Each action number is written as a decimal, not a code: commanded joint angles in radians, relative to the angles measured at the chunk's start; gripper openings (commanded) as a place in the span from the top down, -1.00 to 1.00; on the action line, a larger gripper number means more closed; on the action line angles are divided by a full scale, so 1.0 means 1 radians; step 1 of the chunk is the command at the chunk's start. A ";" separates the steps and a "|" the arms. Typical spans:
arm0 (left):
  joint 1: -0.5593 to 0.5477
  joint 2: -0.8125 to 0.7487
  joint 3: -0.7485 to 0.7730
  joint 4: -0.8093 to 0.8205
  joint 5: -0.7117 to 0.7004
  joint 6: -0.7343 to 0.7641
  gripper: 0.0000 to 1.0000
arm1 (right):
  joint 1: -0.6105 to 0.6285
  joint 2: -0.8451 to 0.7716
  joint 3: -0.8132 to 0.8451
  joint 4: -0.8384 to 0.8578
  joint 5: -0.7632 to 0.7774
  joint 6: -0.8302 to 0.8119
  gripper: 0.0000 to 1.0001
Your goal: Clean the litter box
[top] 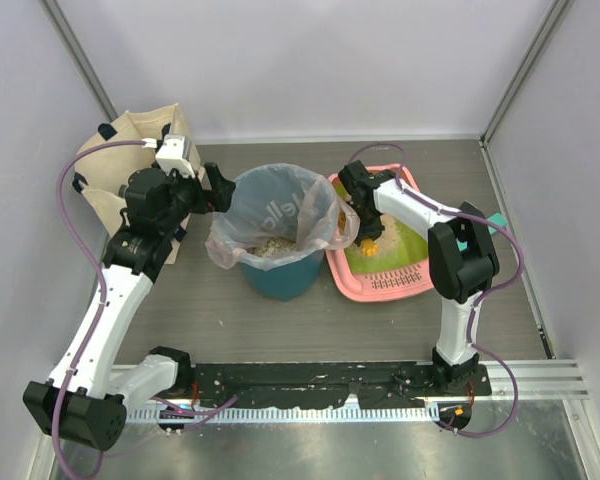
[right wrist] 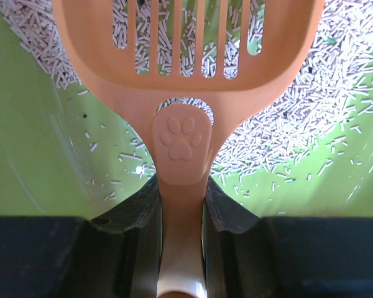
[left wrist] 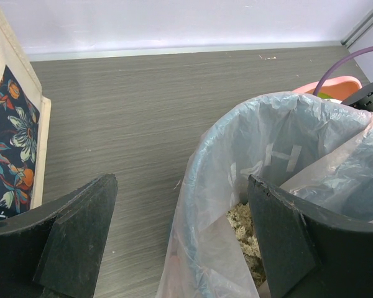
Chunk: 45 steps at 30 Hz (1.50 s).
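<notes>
The pink litter box [top: 382, 291] with its lime-green floor lies right of the teal bin [top: 277, 276], which has a clear bag over its rim. My right gripper [top: 359, 214] is down inside the box, shut on the handle of the orange slotted scoop [right wrist: 185, 144]. The scoop's head hangs over scattered pale litter [right wrist: 311, 112] on the green floor [right wrist: 37, 149]. My left gripper [top: 218, 190] is open at the bin's left rim. In the left wrist view its jaws stand wide apart [left wrist: 180, 230] astride the bagged rim [left wrist: 199, 205]. Litter [left wrist: 242, 226] lies inside the bin.
A beige tote bag [top: 130, 150] with a floral print stands at the back left, also in the left wrist view [left wrist: 12, 136]. Grey walls enclose the table on three sides. Purple cables loop from both arms.
</notes>
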 commanded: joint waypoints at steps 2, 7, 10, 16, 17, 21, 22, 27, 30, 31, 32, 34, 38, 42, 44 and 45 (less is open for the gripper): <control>-0.004 -0.006 0.001 0.043 0.000 0.015 -0.79 | -0.003 -0.041 -0.047 0.154 0.040 0.022 0.98; -0.004 -0.006 -0.001 0.043 0.000 0.015 -0.79 | -0.003 -0.066 -0.109 0.244 0.047 0.024 0.98; -0.003 -0.004 0.001 0.043 0.002 0.015 -0.79 | -0.004 -0.089 -0.161 0.305 0.053 0.027 0.98; -0.004 -0.001 -0.002 0.041 0.005 0.013 -0.79 | -0.003 -0.139 -0.247 0.414 0.070 0.036 0.98; -0.004 -0.001 -0.002 0.044 0.005 0.012 -0.79 | -0.003 -0.144 -0.257 0.425 0.071 0.039 0.98; -0.004 -0.001 -0.002 0.044 0.003 0.013 -0.79 | -0.005 -0.162 -0.312 0.482 0.073 0.051 0.98; -0.004 -0.001 -0.002 0.043 0.005 0.013 -0.79 | -0.004 -0.170 -0.324 0.509 0.074 0.054 0.98; -0.003 -0.001 -0.005 0.046 0.008 0.015 -0.79 | -0.003 -0.204 -0.407 0.592 0.073 0.064 0.98; -0.004 -0.001 -0.004 0.046 0.017 0.015 -0.79 | -0.003 -0.219 -0.445 0.646 0.076 0.065 0.98; -0.003 -0.001 -0.005 0.047 0.016 0.017 -0.79 | -0.003 -0.222 -0.453 0.672 0.077 0.064 0.98; -0.004 -0.003 -0.005 0.047 0.017 0.017 -0.79 | -0.005 -0.225 -0.464 0.684 0.076 0.065 0.98; -0.003 -0.001 -0.007 0.047 0.017 0.017 -0.79 | -0.004 -0.235 -0.485 0.721 0.070 0.064 0.99; -0.004 0.002 -0.007 0.049 0.017 0.018 -0.79 | -0.005 -0.228 -0.507 0.760 0.066 0.062 0.98; -0.003 -0.001 -0.007 0.047 0.016 0.020 -0.79 | -0.002 -0.224 -0.534 0.799 0.088 0.056 0.98; -0.004 0.000 -0.008 0.047 0.014 0.021 -0.79 | -0.002 -0.230 -0.545 0.819 0.099 0.050 0.98; -0.003 0.000 -0.008 0.049 0.014 0.021 -0.79 | 0.000 -0.233 -0.559 0.835 0.103 0.044 0.98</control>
